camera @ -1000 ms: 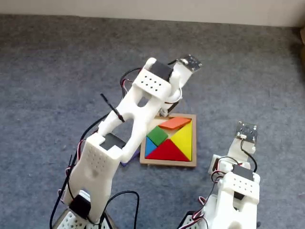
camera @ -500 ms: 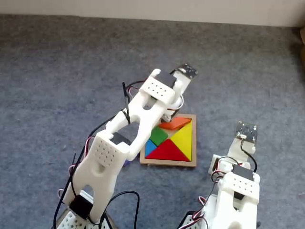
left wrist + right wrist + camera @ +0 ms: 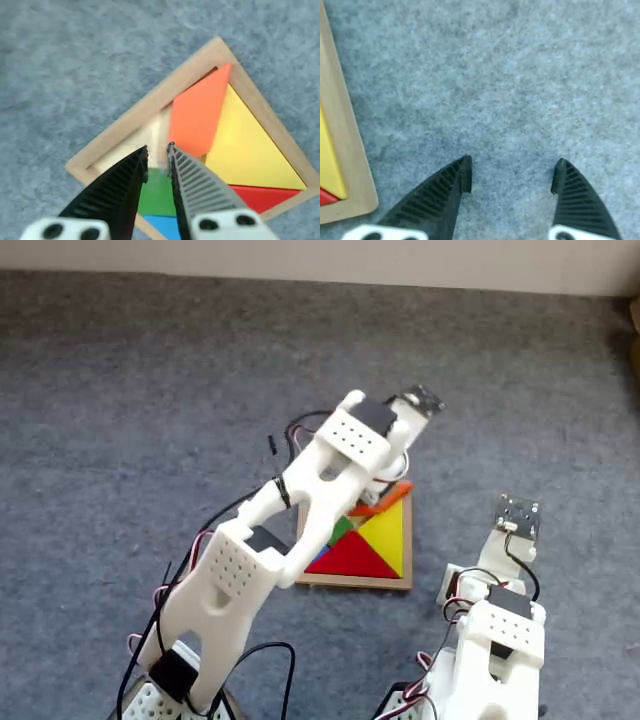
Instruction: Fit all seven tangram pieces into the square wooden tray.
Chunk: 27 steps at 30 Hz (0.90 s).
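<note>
The square wooden tray [image 3: 400,582] lies on the grey carpet with red [image 3: 350,555], yellow [image 3: 385,530], green [image 3: 341,530] and blue [image 3: 318,558] pieces in it. In the left wrist view an orange piece [image 3: 197,115] lies askew, one corner riding up on the tray rim [image 3: 190,70], beside the yellow triangle [image 3: 245,150]. Bare wood [image 3: 142,140] shows along that rim. My left gripper [image 3: 157,149] hovers just over this bare patch next to the orange piece, shut with nothing between its fingers. My right gripper [image 3: 512,175] stands open over the carpet, beside the tray's edge [image 3: 340,150].
The left arm [image 3: 300,510] stretches over the tray's left half and hides part of it. The right arm [image 3: 500,625] sits at the tray's right, near the front edge. Grey carpet [image 3: 150,390] surrounds the tray on all sides.
The left arm has swung to the right over the tray. The orange piece has shifted toward the tray's right side. The right arm has not moved.
</note>
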Motion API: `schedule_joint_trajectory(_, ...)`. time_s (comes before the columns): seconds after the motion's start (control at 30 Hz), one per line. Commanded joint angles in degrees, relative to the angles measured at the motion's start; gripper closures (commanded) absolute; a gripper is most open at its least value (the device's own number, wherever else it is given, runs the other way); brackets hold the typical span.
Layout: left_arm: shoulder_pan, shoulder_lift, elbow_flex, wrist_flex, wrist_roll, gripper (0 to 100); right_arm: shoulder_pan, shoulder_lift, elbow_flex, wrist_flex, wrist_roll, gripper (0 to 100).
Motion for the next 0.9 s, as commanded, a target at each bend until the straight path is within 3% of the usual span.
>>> schedule_joint_trajectory(0.0, -1.8, -0.7, -7.4, 3.9, 0.5, 91, 0.5, -0.8, 0.0, -0.8, 0.5, 73.9)
schedule_joint_trajectory(0.27, 0.7, -0.4, -9.2, 5.5, 0.3, 91, 0.4, -0.9, 0.0, -0.8, 0.5, 73.9)
schedule_joint_trajectory(0.47, 3.5, -0.3, -6.3, 5.2, 0.6, 78, 0.4, -0.9, 0.0, -0.8, 0.5, 73.9)
schedule_joint_trajectory(0.7, 3.5, -0.2, -3.5, 4.7, 0.6, 78, 0.4, -0.9, 0.0, -0.8, 0.5, 73.9)
schedule_joint_trajectory(0.87, 3.0, -0.2, 0.8, -0.3, 0.5, 78, 0.4, -0.9, 0.0, -0.8, 0.5, 73.9)
